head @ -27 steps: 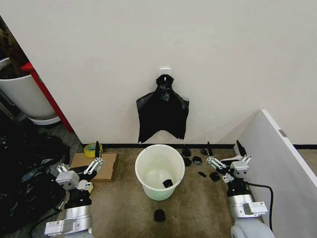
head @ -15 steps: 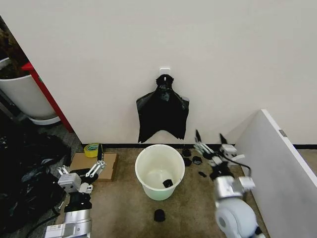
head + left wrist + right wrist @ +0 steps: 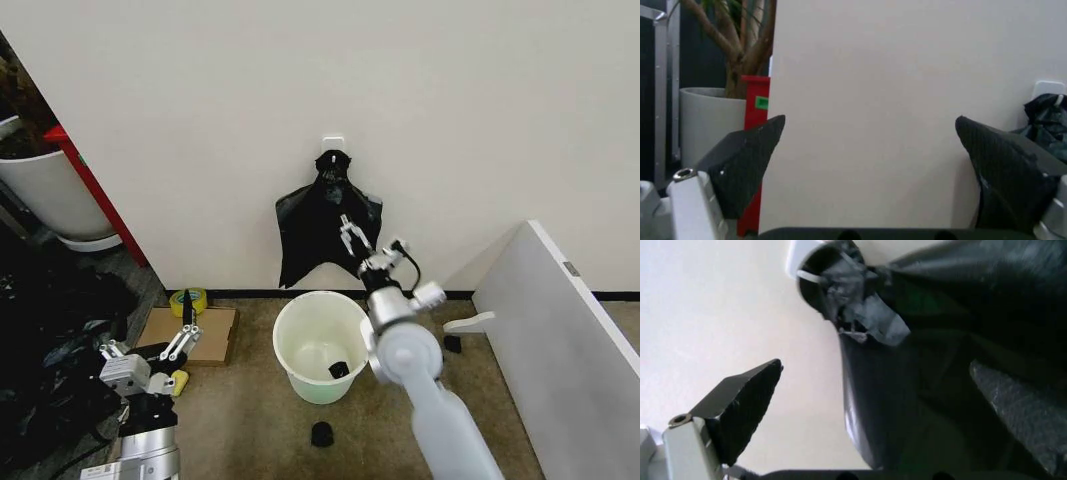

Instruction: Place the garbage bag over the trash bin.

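Cream wall (image 3: 480,110): we see right gripper (image 3: 347,232) spread apart before hooked garbage bag (image 3: 318,240), above trash bin (image 3: 322,345); its wrist view shows the knot. Left gripper (image 3: 184,322) spread, held up.

trash bin (image 3: 322,345) — set on the floor, below the bag (image 3: 328,232) hung on the wall hook (image 3: 333,146) | right gripper (image 3: 350,233) — held up before that bag | left gripper (image 3: 183,332) — held up at left, above the cardboard (image 3: 190,333)

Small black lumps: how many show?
3 lumps: one inside the trash bin, one on the floor before it, one right of it; the right arm may hide others.
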Robot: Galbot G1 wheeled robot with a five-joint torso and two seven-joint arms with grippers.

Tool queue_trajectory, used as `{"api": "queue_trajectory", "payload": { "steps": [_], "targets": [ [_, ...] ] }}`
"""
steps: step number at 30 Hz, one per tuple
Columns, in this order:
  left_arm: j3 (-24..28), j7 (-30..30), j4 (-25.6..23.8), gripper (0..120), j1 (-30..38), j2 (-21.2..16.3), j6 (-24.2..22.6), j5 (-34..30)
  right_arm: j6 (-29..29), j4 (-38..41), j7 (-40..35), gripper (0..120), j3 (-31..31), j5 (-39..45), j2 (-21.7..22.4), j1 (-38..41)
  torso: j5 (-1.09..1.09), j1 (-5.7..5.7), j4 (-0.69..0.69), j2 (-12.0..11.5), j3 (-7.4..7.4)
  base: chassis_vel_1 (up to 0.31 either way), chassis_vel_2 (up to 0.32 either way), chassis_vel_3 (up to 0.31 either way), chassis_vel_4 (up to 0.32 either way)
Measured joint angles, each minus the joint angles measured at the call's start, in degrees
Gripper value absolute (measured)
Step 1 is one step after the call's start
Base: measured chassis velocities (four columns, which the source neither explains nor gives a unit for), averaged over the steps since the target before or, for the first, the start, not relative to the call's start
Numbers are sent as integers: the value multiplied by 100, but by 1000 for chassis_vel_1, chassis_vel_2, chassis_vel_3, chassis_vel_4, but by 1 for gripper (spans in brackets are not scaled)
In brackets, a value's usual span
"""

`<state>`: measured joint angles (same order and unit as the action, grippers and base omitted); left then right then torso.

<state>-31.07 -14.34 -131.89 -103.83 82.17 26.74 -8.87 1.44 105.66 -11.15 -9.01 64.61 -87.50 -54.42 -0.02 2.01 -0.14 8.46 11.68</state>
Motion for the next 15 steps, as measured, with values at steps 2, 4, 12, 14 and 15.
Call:
{"api": "queue_trajectory", "payload": {
  "steps": [2,4,12,14,15],
  "targets": [
    [-2,-11,-10,100,-19,38,3,14,84,-299,115,100,1,9,-134,176,0,0,0,0,0,0,0,0,0],
    [-4,-18,-17,100,-28,49,4,16,121,-440,169,100,0,8,-210,270,0,0,0,0,0,0,0,0,0],
    [-24,-118,-125,100,-99,82,18,44,326,-1108,461,94,-74,-66,-484,789,0,0,0,0,0,0,0,0,0],
    [-25,-130,-131,100,-109,83,32,55,357,-1179,506,88,-90,-87,-485,823,1,0,-1,0,0,0,0,0,0],
    [-25,-135,-133,100,-113,85,42,60,372,-1209,536,84,-96,-109,-485,834,1,0,-1,0,0,0,0,0,0]
  ]
}}
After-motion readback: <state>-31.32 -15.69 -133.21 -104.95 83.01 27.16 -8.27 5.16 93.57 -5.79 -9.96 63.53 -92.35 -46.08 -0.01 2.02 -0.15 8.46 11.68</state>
